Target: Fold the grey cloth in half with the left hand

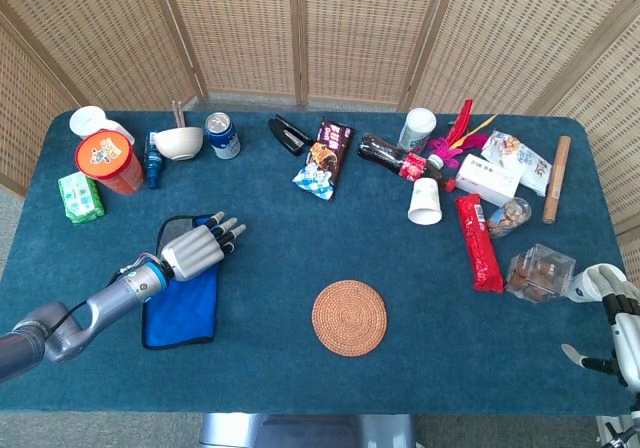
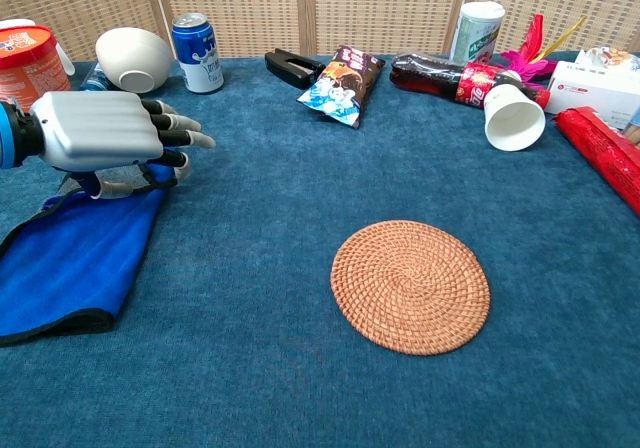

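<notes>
while the left hand (image 1: 192, 250) hung over the cloth's far end, much stayed half seen.
hidden: the cloth (image 1: 182, 303) showed blue with a dark edge, not plainly grey; its far end lay under the hand, and the chest view cut off its left part.
left hand: fingers (image 2: 178, 136) apart and pointing toward the table's middle; whether the thumb pinched the cloth beneath, i could not tell.
right hand: the right hand (image 1: 622, 320) sat at the table's near right corner, cropped by the frame; fingers spread, holding nothing.
surface: a blue-carpeted table (image 1: 300, 228), with woven screens (image 1: 300, 28) behind.
cloth: lay flat at the near left, well apart from the mat (image 1: 349, 317).
axis: ran from the near edge toward the far side, leaning slightly right.
</notes>
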